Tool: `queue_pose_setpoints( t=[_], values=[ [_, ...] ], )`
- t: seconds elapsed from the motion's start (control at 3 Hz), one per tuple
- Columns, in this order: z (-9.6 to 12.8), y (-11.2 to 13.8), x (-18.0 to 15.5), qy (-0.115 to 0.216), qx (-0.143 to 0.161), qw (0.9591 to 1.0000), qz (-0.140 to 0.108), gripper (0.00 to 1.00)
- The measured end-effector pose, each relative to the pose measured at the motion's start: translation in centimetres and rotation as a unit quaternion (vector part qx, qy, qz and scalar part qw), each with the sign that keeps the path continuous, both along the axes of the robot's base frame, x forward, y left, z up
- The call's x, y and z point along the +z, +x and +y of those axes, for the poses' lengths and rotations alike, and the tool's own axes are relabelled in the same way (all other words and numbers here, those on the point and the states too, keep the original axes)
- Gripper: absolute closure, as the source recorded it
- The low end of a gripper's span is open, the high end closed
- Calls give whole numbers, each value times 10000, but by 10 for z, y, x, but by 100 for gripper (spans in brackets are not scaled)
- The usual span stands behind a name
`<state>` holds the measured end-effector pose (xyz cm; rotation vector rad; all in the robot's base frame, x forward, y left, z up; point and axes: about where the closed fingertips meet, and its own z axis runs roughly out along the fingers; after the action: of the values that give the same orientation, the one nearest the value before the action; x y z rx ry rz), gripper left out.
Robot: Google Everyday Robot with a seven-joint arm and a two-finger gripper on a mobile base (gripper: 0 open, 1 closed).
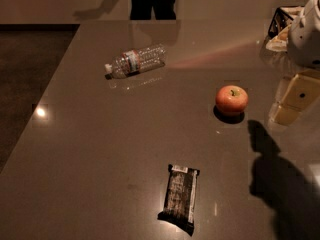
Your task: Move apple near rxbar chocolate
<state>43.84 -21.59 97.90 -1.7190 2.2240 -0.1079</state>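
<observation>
A clear plastic bottle lies far left on the table. The rxbar chocolate lies near, at centre. The apple sits farther back to its right, well apart. The gripper hangs just right of the apple, untouching; open or closed, I cannot tell. I judge this the approach step; next it must move over the apple and lower.

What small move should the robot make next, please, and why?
Probably ease the end effector, now at the view's right edge and apart from the apple, leftward over the apple. The apple sits ungrasped on the table, well behind the rxbar chocolate.
</observation>
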Motion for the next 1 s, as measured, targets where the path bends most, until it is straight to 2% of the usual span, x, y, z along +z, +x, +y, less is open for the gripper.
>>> queue_pose_setpoints(
  t=[0.33, 0.67, 1.0],
  values=[
    [0, 0, 0, 0, 0, 10000, -1, 0],
    [0, 3, 4, 154, 55, 9998, -75, 0],
    [1, 28, 5, 461, 272, 9983, -244, 0]
  ],
)
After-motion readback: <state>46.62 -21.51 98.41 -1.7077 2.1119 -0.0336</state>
